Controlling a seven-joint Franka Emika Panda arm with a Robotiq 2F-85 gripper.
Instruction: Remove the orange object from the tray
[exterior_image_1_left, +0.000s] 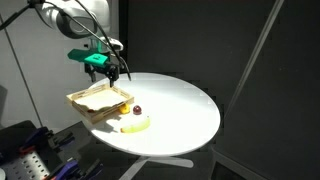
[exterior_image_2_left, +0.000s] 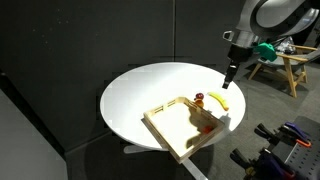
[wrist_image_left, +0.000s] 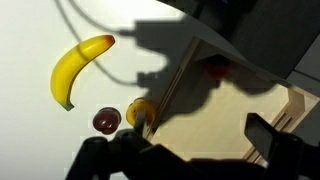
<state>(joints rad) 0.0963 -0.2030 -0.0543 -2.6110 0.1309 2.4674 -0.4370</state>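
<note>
White round table (exterior_image_1_left: 185, 105), dark backdrop. My gripper (wrist_image_left: 180, 148) hangs empty, fingers (wrist_image_left: 268, 135) spread; the orange object (wrist_image_left: 215, 70) lies in the tray (wrist_image_left: 172, 85), upper centre of wrist view, beyond them.

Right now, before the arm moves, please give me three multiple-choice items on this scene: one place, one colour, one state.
1. Where is the tiny orange-red round piece? A in the pale wooden tray; B on a shelf; C on the floor.
2. What colour is the round table? A black; B white; C green.
3. How is the claw? A shut on the tray; B open and empty; C shut on a spoon.
Answers: A, it lies inside the rims; B, its top is white; B, fingers apart, nothing between.
</note>
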